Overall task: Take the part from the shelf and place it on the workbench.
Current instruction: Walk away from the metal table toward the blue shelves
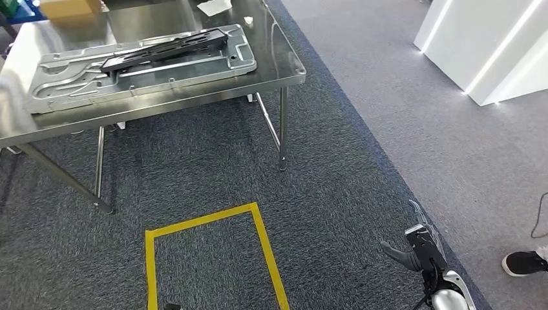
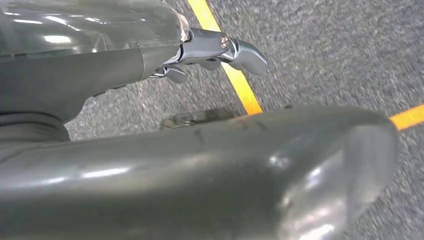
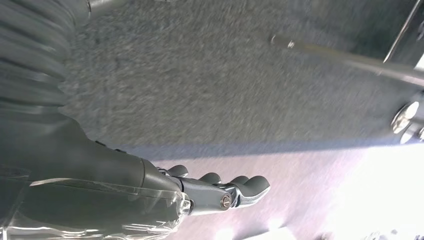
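Note:
A long black part [image 1: 165, 48] lies slantwise on a large silver stamped metal panel [image 1: 77, 81], which rests on the steel workbench [image 1: 265, 72] at the upper left of the head view. My right hand [image 1: 417, 248] hangs low at the bottom right, far from the bench, holding nothing, thumb sticking out sideways. The right wrist view shows the right hand [image 3: 220, 192] with fingers straight over carpet. In the left wrist view my left hand [image 2: 215, 50] hangs over the floor with nothing in it, its thumb [image 2: 225, 175] large in front.
A yellow tape rectangle [image 1: 265, 248] marks the dark carpet in front of the bench. Bench legs [image 1: 282, 129] stand at its near right corner. A cardboard box [image 1: 68, 10] sits at the bench's back. A person's black shoe [image 1: 525, 261] is at the right edge; a white wall unit [image 1: 484, 45] stands far right.

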